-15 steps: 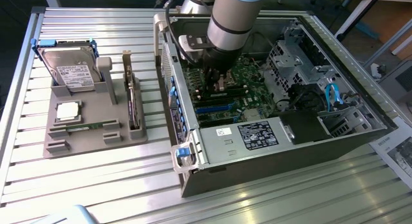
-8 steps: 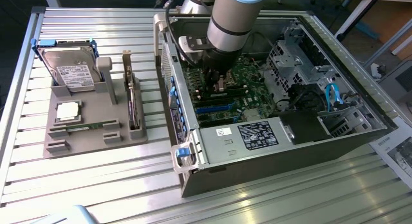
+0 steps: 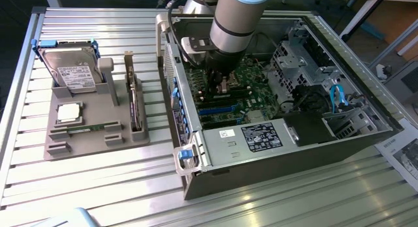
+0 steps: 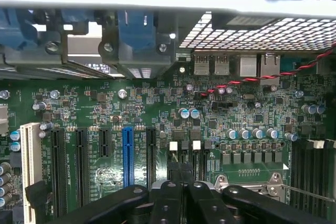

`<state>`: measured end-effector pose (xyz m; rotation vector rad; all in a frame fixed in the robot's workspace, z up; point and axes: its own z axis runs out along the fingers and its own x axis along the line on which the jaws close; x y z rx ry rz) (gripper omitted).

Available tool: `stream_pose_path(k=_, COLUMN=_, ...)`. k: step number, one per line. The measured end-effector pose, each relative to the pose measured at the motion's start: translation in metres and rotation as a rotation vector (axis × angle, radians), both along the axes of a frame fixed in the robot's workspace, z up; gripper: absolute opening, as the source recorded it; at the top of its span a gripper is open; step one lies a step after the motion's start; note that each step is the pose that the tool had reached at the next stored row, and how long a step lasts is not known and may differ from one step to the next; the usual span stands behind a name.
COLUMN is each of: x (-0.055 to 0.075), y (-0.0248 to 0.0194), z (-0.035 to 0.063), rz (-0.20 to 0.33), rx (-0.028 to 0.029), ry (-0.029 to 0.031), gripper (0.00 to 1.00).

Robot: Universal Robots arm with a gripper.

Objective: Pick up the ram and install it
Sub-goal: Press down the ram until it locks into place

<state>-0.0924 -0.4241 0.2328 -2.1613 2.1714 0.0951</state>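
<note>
The gripper (image 4: 181,190) hangs inside the open computer case (image 3: 339,139) just above the motherboard (image 4: 157,108), its dark fingers (image 4: 165,198) pressed fully together with nothing between them, while the ram (image 3: 88,127) stands on its long edge in the grey holder (image 3: 98,139) outside the case.

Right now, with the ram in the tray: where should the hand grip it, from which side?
Pinch the ram across its thin faces, mid-length, coming straight down from above. It appears to stand on its long edge in the tray's slot, blocks at both ends, so only the top edge's middle looks free.
</note>
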Motion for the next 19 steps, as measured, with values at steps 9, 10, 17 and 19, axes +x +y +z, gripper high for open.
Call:
stream_pose_path(k=9, x=0.0000, y=-0.0014, z=-0.0013, rz=0.000, rx=0.0004, ry=-0.0002, gripper=0.10)
stream_pose_path(k=10, x=0.0000, y=-0.0019, z=-0.0015, rz=0.000, rx=0.0004, ry=-0.0001, gripper=0.10)
stream_pose_path(k=17, x=0.0000, y=-0.0038, z=-0.0021, rz=0.000, rx=0.0005, ry=-0.0001, gripper=0.10)
stream_pose_path(k=19, x=0.0000, y=-0.0038, z=-0.0021, rz=0.000, rx=0.0005, ry=-0.0002, gripper=0.10)
